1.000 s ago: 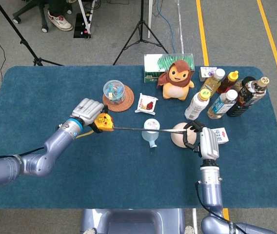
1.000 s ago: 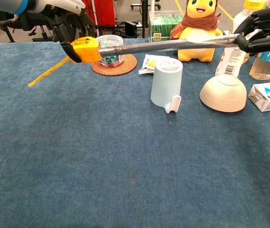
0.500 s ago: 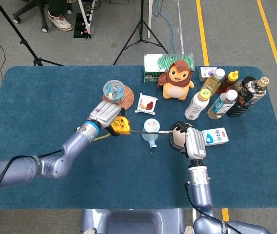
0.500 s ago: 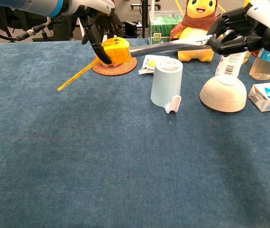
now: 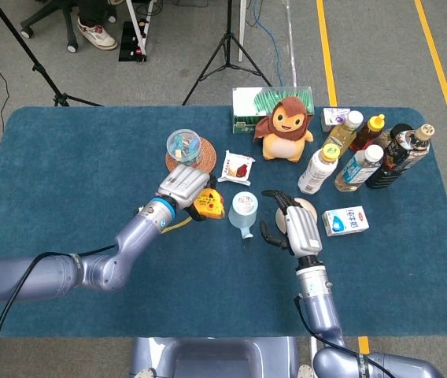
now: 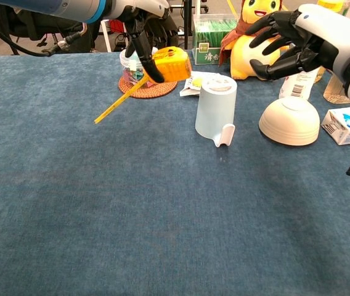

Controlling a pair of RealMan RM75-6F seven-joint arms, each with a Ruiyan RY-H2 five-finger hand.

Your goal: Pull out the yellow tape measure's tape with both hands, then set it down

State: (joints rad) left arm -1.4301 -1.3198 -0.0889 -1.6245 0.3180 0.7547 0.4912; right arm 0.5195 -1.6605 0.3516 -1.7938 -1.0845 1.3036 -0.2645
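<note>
Gripping the tape measure (image 6: 170,64) to the left of the cup (image 6: 215,108), the left hand (image 5: 182,183) is holding it above the table, while the right hand (image 6: 286,42) is hovering spread and empty.

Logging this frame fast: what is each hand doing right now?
Left hand: holds the yellow tape measure above the table.
Right hand: open, fingers apart, holding nothing.

- This looks like a robot lab or test room.
- Camera stands (image 5: 227,49) are on the grey floor.
- Yellow lines (image 5: 326,51) mark the floor (image 5: 365,47).
- A blue cloth covers the surface (image 5: 66,157).
</note>
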